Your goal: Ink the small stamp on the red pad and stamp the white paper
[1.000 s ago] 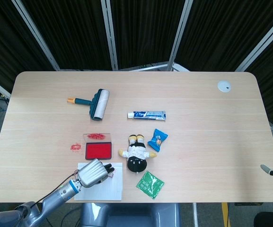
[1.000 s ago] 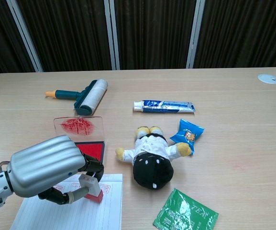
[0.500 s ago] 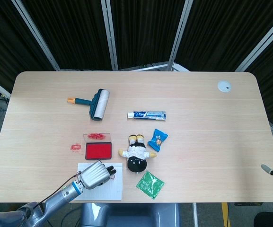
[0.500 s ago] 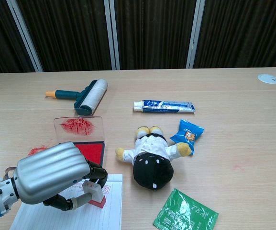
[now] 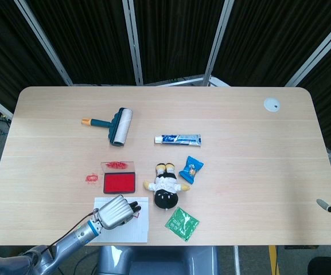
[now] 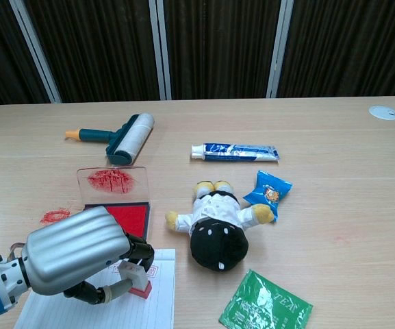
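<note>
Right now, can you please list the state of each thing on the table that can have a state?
Left hand: holds the stamp.
Stamp: upright, its red face down on the paper.
Paper: flat, with red prints near the stamp.
Pad: open, its clear lid lying behind it, smeared red.
Toothpaste: capped, lying flat.
Doll: lying flat.
Right hand: partly in view.

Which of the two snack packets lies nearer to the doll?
The blue packet: it touches the doll's arm. The green tea packet lies apart, in front of the doll's head.
</note>
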### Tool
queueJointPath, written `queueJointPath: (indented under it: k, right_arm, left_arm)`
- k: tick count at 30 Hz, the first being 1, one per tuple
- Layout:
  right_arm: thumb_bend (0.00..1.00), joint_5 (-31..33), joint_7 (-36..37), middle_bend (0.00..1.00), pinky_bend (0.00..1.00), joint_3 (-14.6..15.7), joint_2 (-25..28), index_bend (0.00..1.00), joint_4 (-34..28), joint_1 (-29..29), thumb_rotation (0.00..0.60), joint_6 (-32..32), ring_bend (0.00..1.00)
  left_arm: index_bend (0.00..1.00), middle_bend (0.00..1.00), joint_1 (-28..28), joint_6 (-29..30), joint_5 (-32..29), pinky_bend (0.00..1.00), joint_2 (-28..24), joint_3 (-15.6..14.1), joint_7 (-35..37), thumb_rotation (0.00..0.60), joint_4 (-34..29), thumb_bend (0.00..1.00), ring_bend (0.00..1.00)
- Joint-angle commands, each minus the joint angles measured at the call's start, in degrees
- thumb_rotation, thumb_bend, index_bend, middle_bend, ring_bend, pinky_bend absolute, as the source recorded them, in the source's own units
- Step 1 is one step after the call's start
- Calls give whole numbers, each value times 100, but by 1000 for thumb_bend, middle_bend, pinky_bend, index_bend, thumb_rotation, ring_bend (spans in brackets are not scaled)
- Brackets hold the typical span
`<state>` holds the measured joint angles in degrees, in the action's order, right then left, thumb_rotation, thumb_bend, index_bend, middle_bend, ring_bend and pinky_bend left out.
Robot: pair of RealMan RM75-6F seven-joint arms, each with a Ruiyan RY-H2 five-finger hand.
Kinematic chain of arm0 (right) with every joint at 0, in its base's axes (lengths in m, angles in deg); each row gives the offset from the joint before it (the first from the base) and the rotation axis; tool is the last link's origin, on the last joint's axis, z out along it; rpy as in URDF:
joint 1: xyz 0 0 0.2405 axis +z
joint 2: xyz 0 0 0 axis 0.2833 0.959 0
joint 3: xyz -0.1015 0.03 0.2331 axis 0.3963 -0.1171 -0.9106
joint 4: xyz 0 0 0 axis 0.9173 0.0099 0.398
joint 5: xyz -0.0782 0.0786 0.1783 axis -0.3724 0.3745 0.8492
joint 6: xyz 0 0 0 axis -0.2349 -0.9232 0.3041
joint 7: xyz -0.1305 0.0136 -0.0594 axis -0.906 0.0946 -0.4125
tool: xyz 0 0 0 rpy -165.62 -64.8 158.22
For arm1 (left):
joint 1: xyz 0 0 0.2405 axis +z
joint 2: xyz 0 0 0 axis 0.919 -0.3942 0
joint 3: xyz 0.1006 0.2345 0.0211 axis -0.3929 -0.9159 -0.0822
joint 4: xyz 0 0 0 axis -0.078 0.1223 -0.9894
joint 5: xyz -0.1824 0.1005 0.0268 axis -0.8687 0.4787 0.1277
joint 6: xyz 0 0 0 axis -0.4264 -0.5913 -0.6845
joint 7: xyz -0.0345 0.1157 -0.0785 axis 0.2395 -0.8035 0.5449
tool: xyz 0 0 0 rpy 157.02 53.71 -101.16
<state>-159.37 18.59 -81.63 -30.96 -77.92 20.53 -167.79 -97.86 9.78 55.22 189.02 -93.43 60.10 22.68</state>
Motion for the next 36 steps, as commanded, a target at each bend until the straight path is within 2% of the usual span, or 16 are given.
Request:
queueJointPath:
  k: [1, 36]
  right_arm:
    - [0, 4, 0, 0, 0, 0, 0, 0, 1, 1, 600, 4, 0]
    - [0, 44, -6, 0, 0, -5, 4, 0, 6, 13, 600, 57, 0]
  left_arm:
    - [662, 607, 0, -12, -14, 996, 7, -4, 15, 600, 16, 470, 965]
    - [662, 607, 36, 68, -57, 997, 97, -53, 163, 600, 240, 470, 965]
